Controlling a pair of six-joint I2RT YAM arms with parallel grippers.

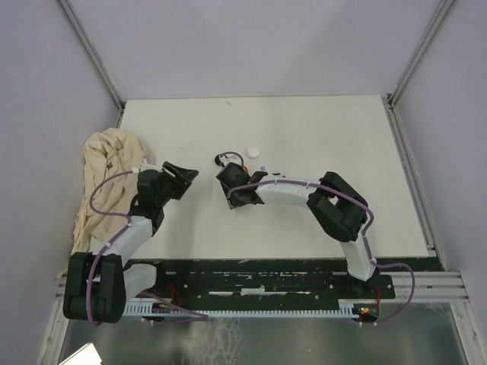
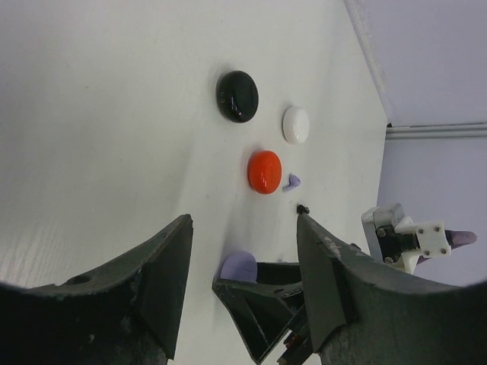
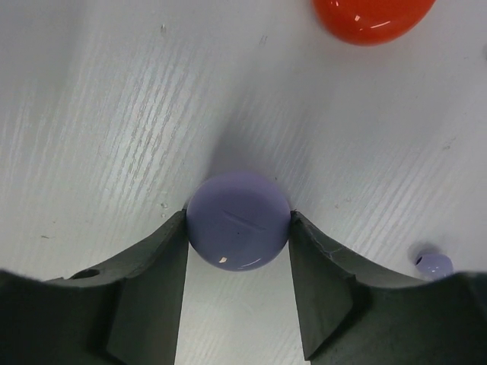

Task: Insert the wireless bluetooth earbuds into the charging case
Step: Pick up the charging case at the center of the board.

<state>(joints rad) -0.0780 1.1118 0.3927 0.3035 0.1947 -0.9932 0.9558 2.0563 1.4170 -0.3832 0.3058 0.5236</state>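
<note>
My right gripper (image 3: 238, 228) is down on the white table with both fingertips touching the sides of a round lilac charging case (image 3: 237, 213), shut on it. A tiny lilac earbud (image 3: 434, 265) lies just to its right, and a red case (image 3: 373, 19) lies beyond. In the left wrist view the lilac case (image 2: 238, 266) shows in front of the right gripper (image 2: 262, 304). Further off are the red case (image 2: 265, 171), a black case (image 2: 237, 96), a white case (image 2: 296, 125), the lilac earbud (image 2: 291, 182) and a black earbud (image 2: 302, 208). My left gripper (image 2: 243, 220) hangs open with nothing in it.
A crumpled beige cloth (image 1: 106, 179) lies at the table's left edge beside my left arm. The white case (image 1: 253, 152) sits behind my right gripper (image 1: 230, 185). Lilac walls close the table in on the left, back and right.
</note>
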